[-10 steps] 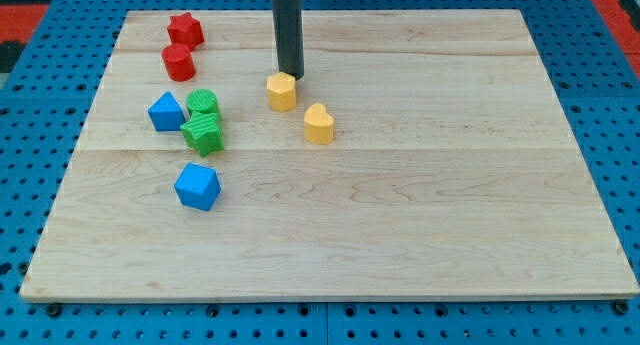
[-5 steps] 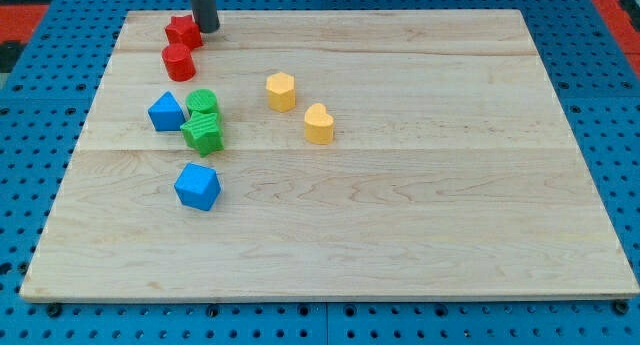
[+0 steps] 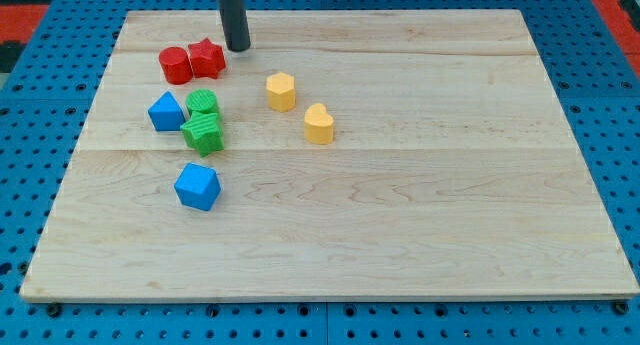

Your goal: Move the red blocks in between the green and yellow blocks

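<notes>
Here, two blue blocks sit on the counter [image 3: 420,215]: a blue one [image 3: 166,112] touching the green pair's left side, and a blue cube [image 3: 197,186] below them. I count two reds, two greens, two yellows. The red star [image 3: 207,58] and red cylinder [image 3: 176,65] touch side by side, just above the green cylinder [image 3: 202,102] and green ridged block [image 3: 204,133]. The yellow hexagon [image 3: 281,91] and yellow heart [image 3: 319,124] lie to the right. The rod stands upright; my tip [image 3: 238,48] is just upper-right of the star. There is no hand to open or close.

red star [image 3: 207,58], red cylinder [image 3: 176,65], touching
</notes>
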{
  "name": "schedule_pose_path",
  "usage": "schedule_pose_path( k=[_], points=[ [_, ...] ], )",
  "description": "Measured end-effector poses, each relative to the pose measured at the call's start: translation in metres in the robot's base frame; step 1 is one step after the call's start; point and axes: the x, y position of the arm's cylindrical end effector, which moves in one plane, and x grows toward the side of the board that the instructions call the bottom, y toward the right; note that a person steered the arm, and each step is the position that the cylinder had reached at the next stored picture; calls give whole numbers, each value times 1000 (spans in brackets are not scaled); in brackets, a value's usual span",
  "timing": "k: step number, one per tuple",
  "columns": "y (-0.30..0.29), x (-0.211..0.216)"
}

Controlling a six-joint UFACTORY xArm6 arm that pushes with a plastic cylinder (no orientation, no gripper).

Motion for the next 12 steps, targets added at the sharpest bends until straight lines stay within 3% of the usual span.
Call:
schedule_pose_path(
  k=[1,2,5,6,7,8,10,11,12],
  points=[
    [-56,3],
    [-36,53],
    [14,116],
    [-10,87],
    [38,101],
    [20,81],
    [-87,11],
    [-116,22],
    [-92,61]
  ],
)
